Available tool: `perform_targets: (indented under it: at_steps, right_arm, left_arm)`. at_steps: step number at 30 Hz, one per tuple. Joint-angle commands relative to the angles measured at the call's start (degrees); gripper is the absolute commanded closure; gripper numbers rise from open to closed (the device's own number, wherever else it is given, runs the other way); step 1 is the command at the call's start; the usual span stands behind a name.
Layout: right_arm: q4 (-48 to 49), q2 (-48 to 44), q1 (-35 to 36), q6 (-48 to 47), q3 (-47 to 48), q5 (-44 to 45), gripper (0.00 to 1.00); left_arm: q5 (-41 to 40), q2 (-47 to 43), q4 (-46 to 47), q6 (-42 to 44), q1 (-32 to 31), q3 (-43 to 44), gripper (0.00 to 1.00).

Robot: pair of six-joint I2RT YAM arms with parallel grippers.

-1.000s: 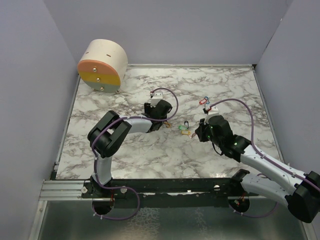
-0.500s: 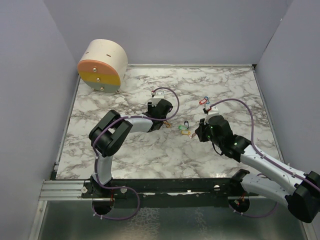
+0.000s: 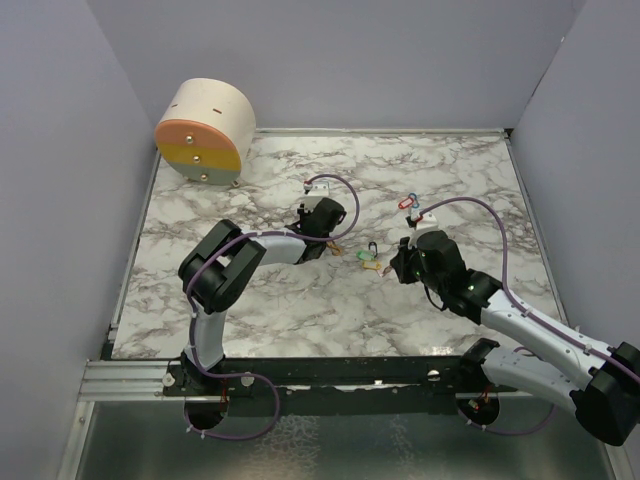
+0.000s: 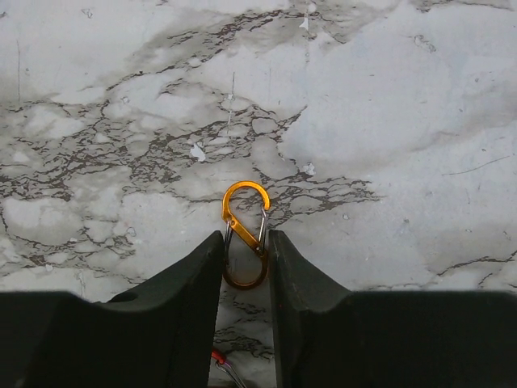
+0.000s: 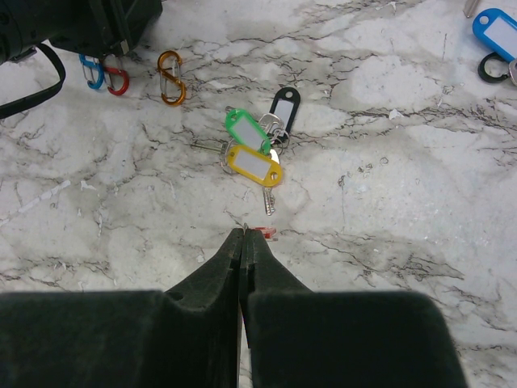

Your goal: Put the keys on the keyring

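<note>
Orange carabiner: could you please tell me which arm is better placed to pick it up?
Left. Its fingers flank the orange carabiner; the right gripper is shut farther off, near the keys.

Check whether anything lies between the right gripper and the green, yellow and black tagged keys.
Only a small red bit at the right gripper's shut tips; beyond it, bare table up to the keys.
</note>
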Motion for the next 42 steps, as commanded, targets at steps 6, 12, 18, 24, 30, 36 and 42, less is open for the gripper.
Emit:
perform_targets:
  at_steps: [6, 12, 18, 24, 30, 36, 42]
  right_arm:
    - [1.5, -0.3, -0.1, -0.2, -0.2, -0.8, 0.99]
    - [1.5, -0.4, -0.2, -0.2, -0.2, -0.7, 0.99]
    - [1.4, -0.6, -0.1, -0.3, -0.2, -0.5, 0.99]
    - [1.3, -0.7, -0.2, -0.3, 0.0, -0.4, 0.99]
    - [1.6, -0.7, -0.1, -0.6, 0.0, -0.4, 0.99]
    - [1.5, -0.6, -0.2, -0.5, 0.3, -0.6, 0.99]
    - [1.3, -1.2, -0.1, -0.4, 0.1, -0.7, 0.99]
  left_arm:
    - [2.1, 1.3, -0.9, 1.4, 0.6, 0.0, 0.86]
    - [2.5, 0.8, -0.6, 2.0, 0.6, -0.3, 0.97]
    - [3.5, -0.6, -0.1, 2.4, 0.6, -0.9, 1.0]
    - [6.2, -3.7, 1.2, 3.0, 0.6, -3.1, 1.0]
    - [9.4, -7.3, 1.9, 3.2, 0.5, -5.4, 1.0]
    - [10.0, -9.9, 0.8, 3.2, 0.5, -6.4, 1.0]
    - [7.6, -10.8, 1.1, 4.1, 0.5, -6.3, 0.73]
